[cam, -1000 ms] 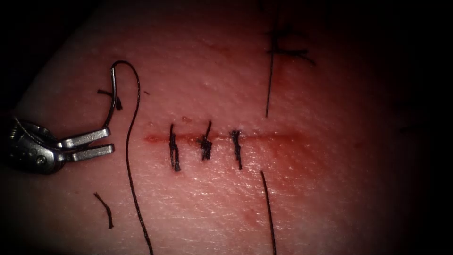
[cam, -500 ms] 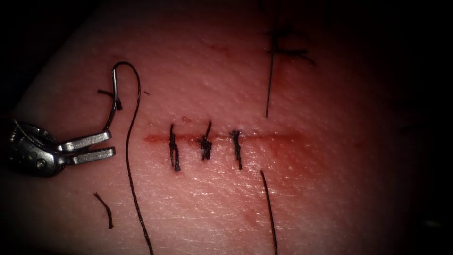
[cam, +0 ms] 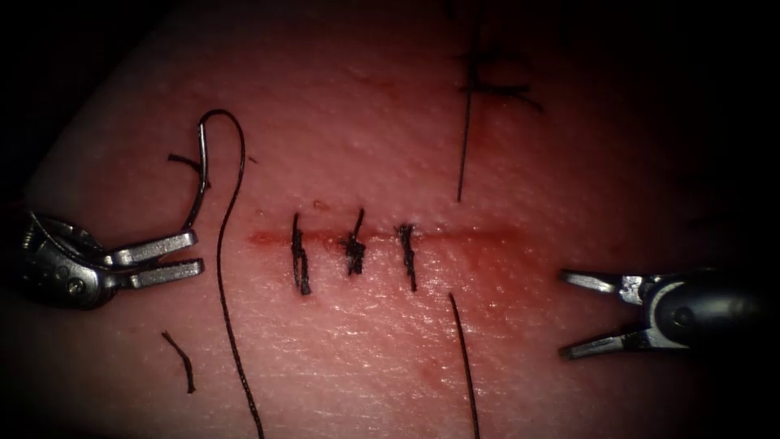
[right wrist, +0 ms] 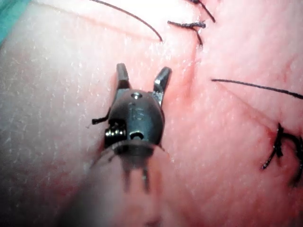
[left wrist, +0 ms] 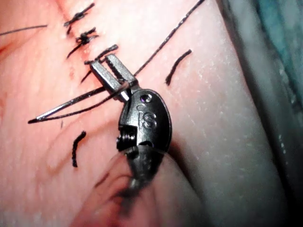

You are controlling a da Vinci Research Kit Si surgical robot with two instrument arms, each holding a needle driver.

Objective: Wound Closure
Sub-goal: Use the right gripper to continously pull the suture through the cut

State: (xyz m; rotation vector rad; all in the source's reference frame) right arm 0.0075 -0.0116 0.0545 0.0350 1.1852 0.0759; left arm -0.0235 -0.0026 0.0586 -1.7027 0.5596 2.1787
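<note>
The tissue (cam: 366,349) has a horizontal cut (cam: 471,237) crossed by three dark stitches (cam: 354,244). Past the cut's left end, my left tool (cam: 197,252) is shut on the curved needle (cam: 197,179), near the end away from the thread. The needle arcs up over the skin, out of the tissue. Its thread (cam: 221,276) loops over from the top of the needle and trails down the tissue. In the left wrist view the needle (left wrist: 71,104) sticks out to the left from the left tool's jaws. My right tool (cam: 562,315) (right wrist: 143,68) stands wide open past the cut's right end and a little below it and holds nothing.
Cut ends of thread lie on the skin: a short one (cam: 179,362) below the left tool, a long one (cam: 463,358) under the third stitch and another (cam: 465,138) above it. Older knotted stitches (cam: 496,85) sit at the far top. Red fluid stains the cut's right part.
My right tool has come in from the right with its jaws open. My left tool has shifted a little to the right, carrying the needle with it.
</note>
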